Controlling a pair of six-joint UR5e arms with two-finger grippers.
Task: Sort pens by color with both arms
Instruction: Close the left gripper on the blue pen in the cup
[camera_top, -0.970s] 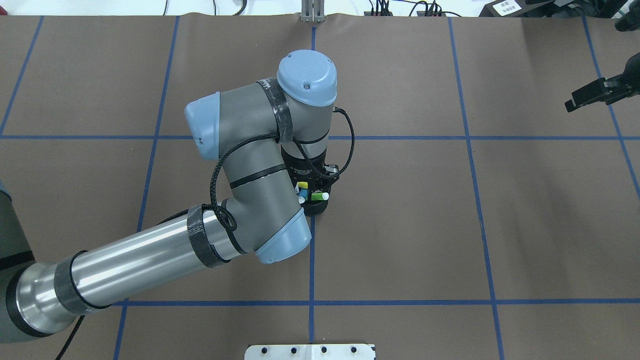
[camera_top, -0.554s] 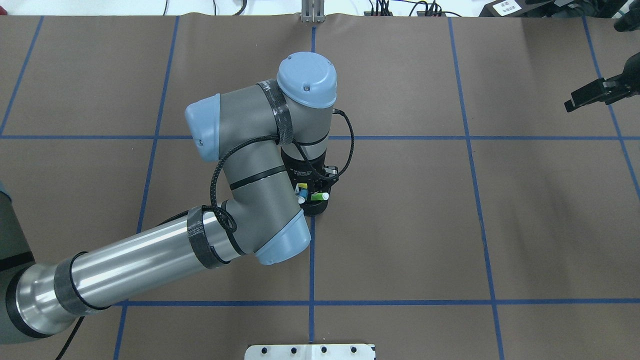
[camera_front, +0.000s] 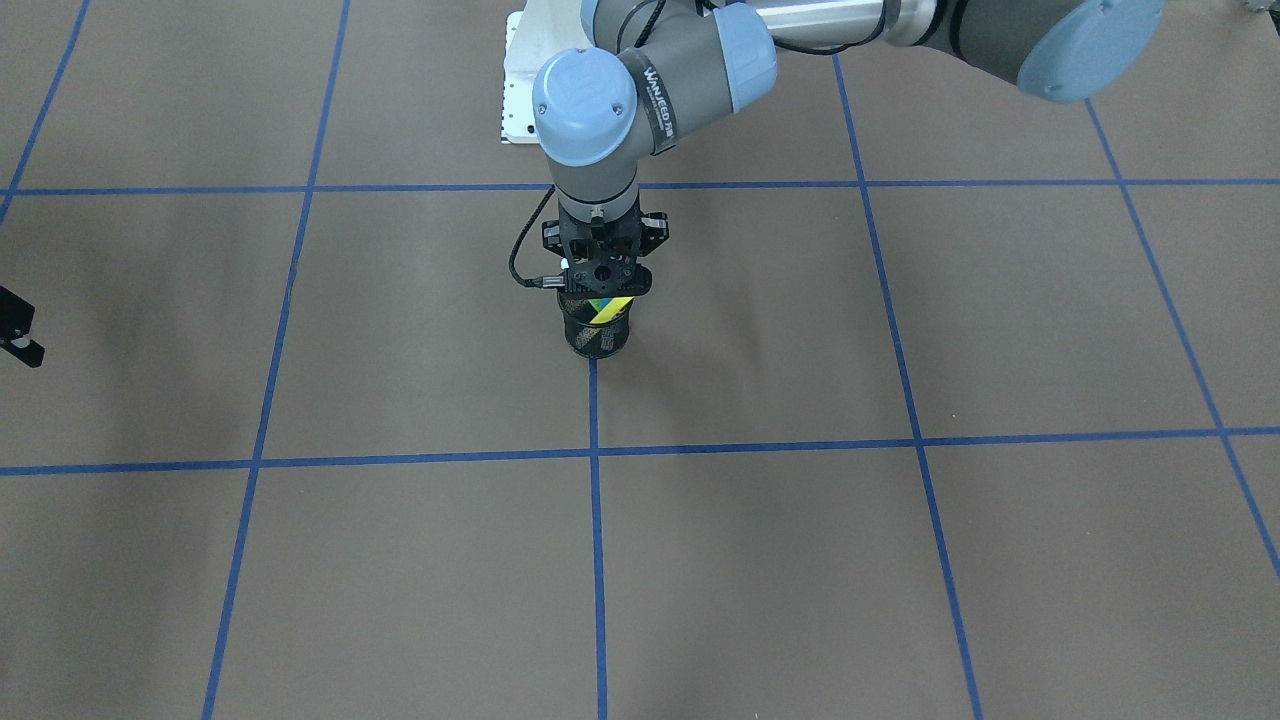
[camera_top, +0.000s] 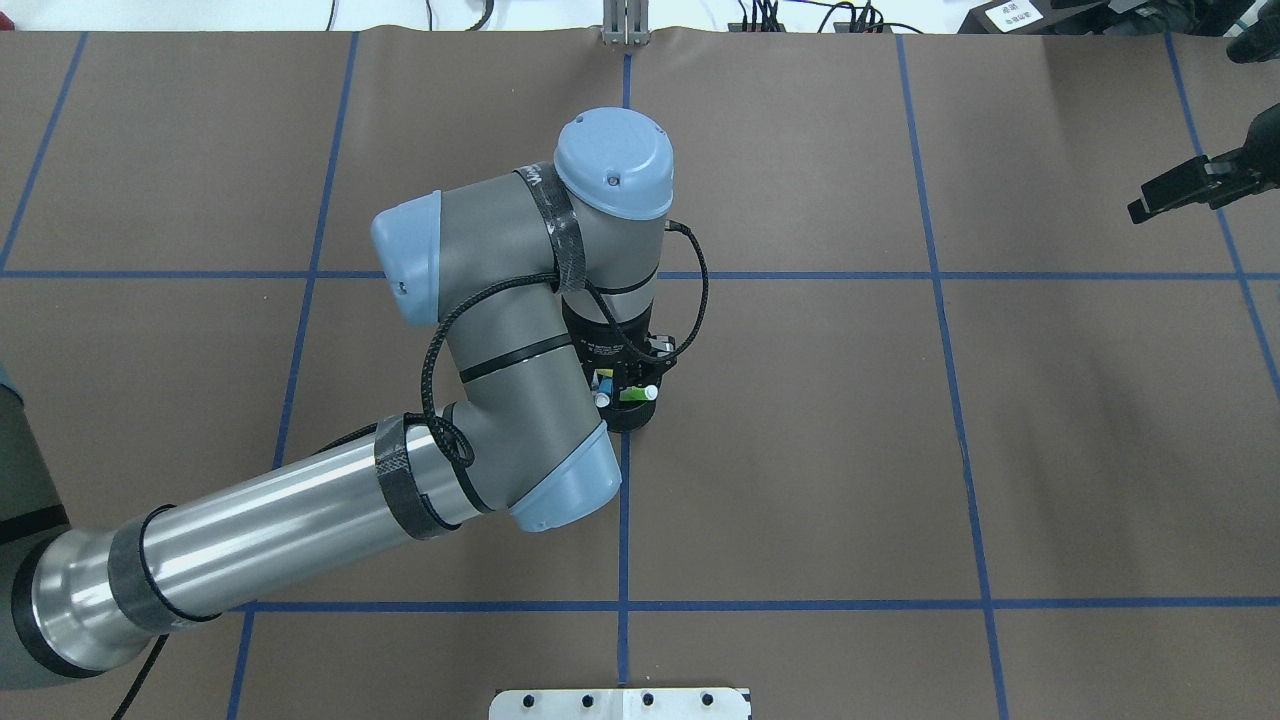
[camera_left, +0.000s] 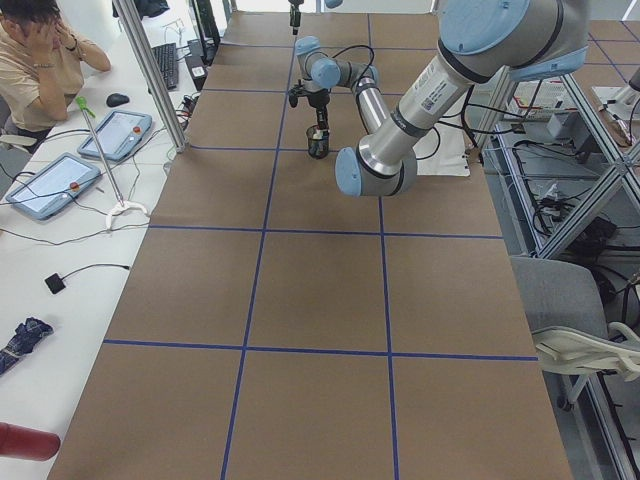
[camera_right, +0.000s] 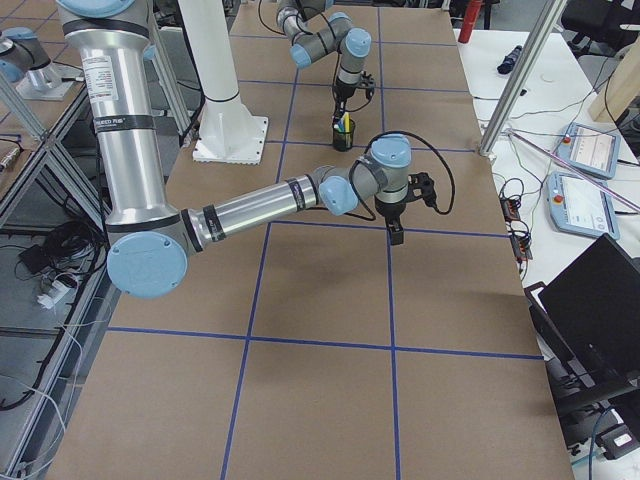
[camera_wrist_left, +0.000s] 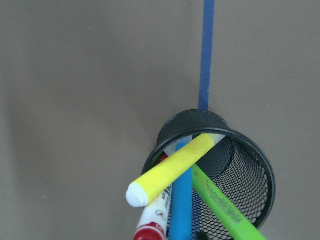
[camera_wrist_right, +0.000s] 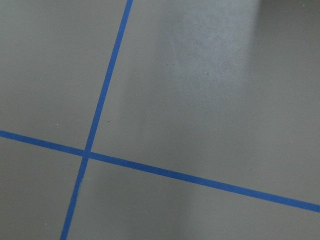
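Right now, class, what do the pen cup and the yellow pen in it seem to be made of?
The pen cup: probably black metal wire mesh; open lattice walls, solid rim. The yellow pen: likely matte plastic; smooth uniform barrel, white end.

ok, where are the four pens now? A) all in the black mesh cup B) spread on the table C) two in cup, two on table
A: the yellow pen, blue pen, green pen and red pen all lean inside the mesh cup.

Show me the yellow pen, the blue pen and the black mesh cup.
yellow pen (camera_wrist_left: 172, 169), left wrist view, mid-barrel.
blue pen (camera_wrist_left: 181, 205), left wrist view, lower barrel.
black mesh cup (camera_wrist_left: 246, 165), left wrist view, right inner wall.
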